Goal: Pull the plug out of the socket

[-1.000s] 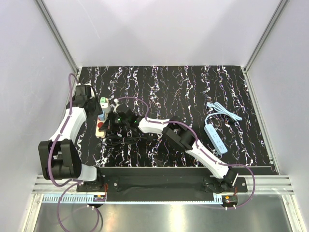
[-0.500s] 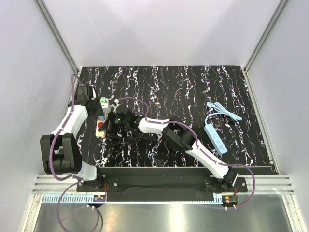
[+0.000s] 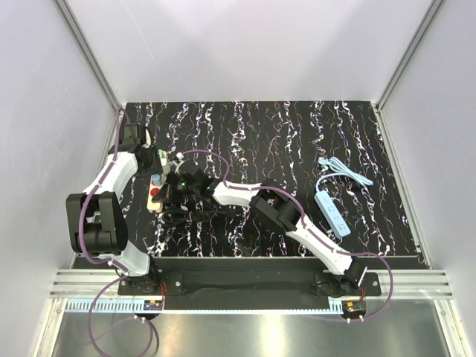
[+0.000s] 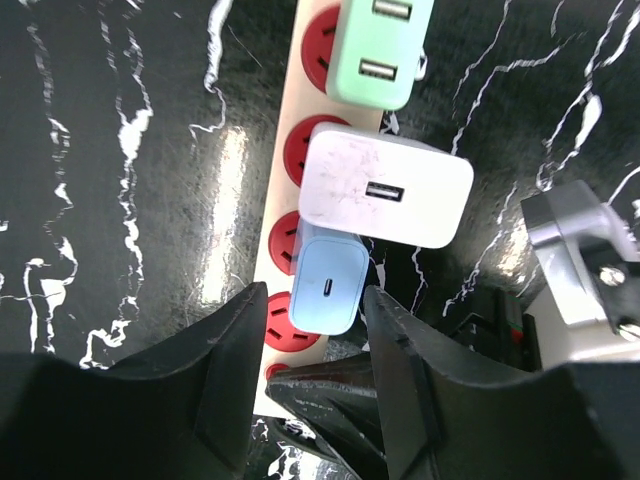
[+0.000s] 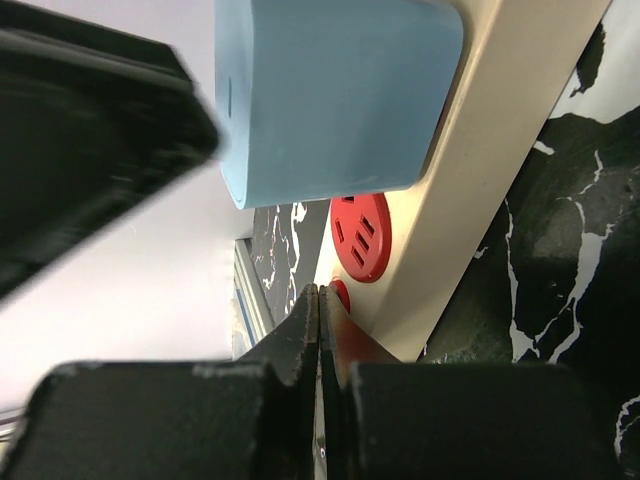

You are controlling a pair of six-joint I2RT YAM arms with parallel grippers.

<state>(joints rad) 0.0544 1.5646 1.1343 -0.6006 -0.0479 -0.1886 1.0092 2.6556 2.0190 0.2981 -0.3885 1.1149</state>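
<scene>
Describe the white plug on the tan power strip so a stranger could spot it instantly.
Near the left edge of the black marbled table lies a beige power strip with red sockets, carrying three adapters in a row. The plug is the middle one: white with a single USB port, between a mint-green two-port adapter and a smaller light blue one.

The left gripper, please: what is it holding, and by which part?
Nothing held: the left gripper stands open, its fingers flanking one end of the light blue adapter.
</scene>
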